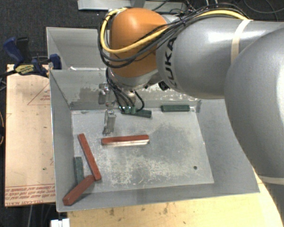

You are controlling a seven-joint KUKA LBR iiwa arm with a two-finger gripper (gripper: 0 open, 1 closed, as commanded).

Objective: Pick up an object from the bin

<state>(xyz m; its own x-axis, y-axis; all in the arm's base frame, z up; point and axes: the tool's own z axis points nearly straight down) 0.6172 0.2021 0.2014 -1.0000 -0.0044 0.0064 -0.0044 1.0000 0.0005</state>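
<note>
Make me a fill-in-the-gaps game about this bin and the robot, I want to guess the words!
Counting the middle one, the bin holds ___ red-brown bars.
The small bar beside the slanted red-brown bar on the left is dark ___.
The round cover on the arm is coloured ___.
Missing words: three, green, orange.

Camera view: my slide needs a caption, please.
Gripper above the left end of a red bar in a grey bin.
</note>
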